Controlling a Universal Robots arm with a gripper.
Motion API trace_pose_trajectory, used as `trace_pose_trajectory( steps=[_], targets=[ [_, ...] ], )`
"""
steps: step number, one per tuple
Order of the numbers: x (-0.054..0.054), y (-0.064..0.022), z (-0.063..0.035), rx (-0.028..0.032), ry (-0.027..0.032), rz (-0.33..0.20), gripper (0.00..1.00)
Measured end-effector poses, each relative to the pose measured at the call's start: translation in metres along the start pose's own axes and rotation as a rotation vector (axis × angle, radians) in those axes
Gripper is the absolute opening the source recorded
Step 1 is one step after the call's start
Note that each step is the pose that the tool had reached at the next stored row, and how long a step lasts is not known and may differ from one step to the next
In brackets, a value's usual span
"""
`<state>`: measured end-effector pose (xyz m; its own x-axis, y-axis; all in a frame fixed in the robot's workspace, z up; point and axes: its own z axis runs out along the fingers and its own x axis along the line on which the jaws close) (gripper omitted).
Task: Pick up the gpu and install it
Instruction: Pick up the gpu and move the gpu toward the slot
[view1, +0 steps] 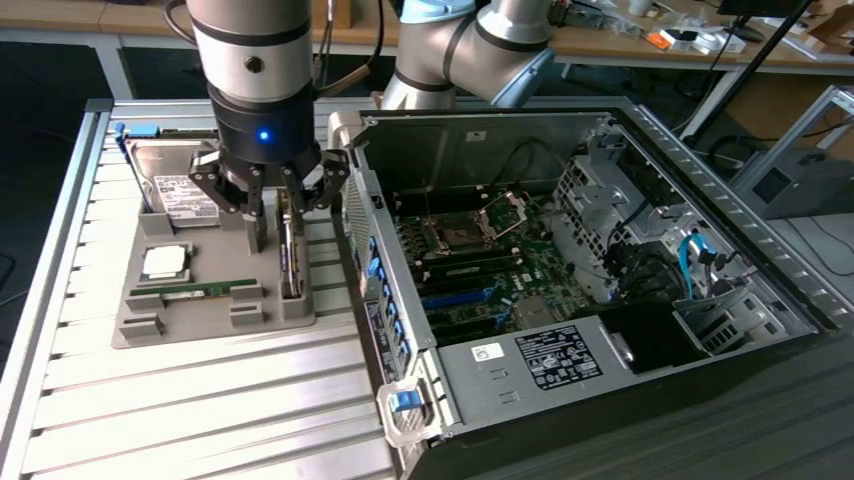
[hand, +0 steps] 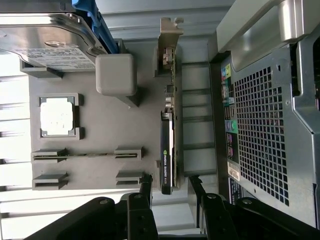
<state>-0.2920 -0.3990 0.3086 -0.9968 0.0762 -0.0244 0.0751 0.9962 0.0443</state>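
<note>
The gpu (view1: 290, 258) stands on its long edge in a slot at the exterior view's right side of the grey holder tray (view1: 200, 328). In the wrist view the gpu (hand: 167, 145) shows a green board, a black cooler block and a silvery end bracket (hand: 170, 30). My gripper (view1: 283, 208) hangs straight above it, open, with one finger on each side of the card's top edge. In the wrist view my gripper (hand: 169, 187) straddles the cooler end of the card, and its black fingers (hand: 145, 186) stand apart from it.
The tray also holds a silver hard drive (view1: 180, 185), a processor chip (view1: 167, 262) and a narrow green memory stick (view1: 200, 288). The open computer case (view1: 561, 250) lies just to the exterior view's right, its perforated rear wall (hand: 265, 125) close beside the card.
</note>
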Motion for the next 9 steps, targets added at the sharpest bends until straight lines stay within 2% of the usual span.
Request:
trace_pose_trajectory(
  steps=[9],
  targets=[
    [0.0001,-0.0001,0.0030,0.0000,-0.0001,0.000,0.42]
  ],
)
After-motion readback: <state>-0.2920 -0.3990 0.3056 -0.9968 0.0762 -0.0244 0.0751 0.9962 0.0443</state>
